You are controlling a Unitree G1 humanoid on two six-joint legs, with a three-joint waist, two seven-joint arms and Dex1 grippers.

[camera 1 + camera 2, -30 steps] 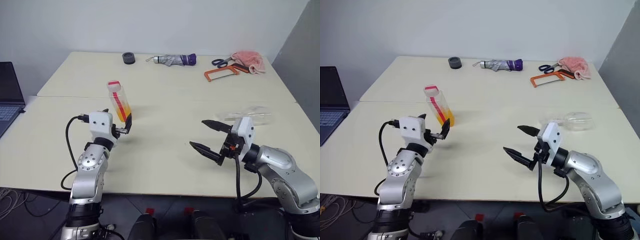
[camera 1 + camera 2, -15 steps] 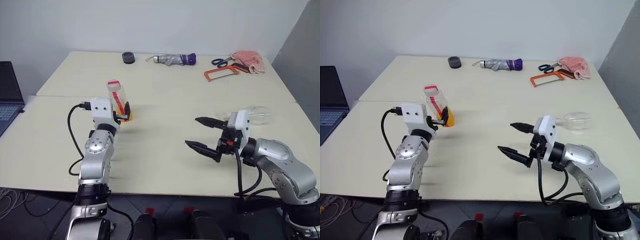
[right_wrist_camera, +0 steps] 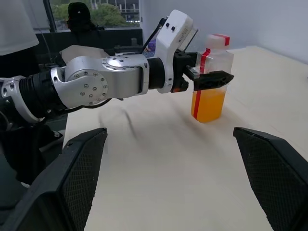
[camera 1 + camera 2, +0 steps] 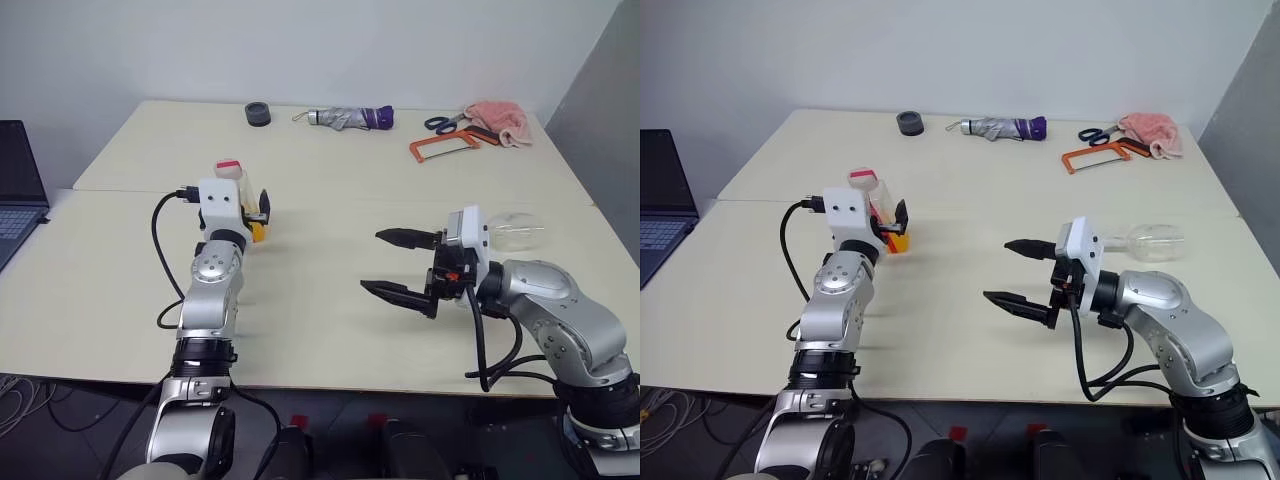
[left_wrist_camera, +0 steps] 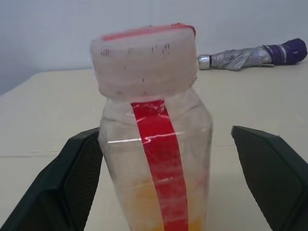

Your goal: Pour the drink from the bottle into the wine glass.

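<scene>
- The bottle [image 4: 876, 208] stands upright on the table [image 4: 970, 200], but from the head camera the left gripper's white wrist block hides most of it; just the red cap and an orange corner of the drink [image 3: 208, 105] peek out.
- The wine glass [image 4: 512, 230] lies on its side behind the right arm, its stem and foot too faint to make out.
- In the left wrist view the bottle's base is cut off at the frame edge.
- Left gripper [image 3: 204, 77]: fingers spread wide, one on each side of the bottle. One finger [image 5: 79, 168] sits right against the bottle wall; the other stands apart, so no grip.
- Right gripper [image 4: 395, 263]: jaws fully apart, hovering above the bare tabletop, empty, pointing towards the bottle and well apart from it.
</scene>
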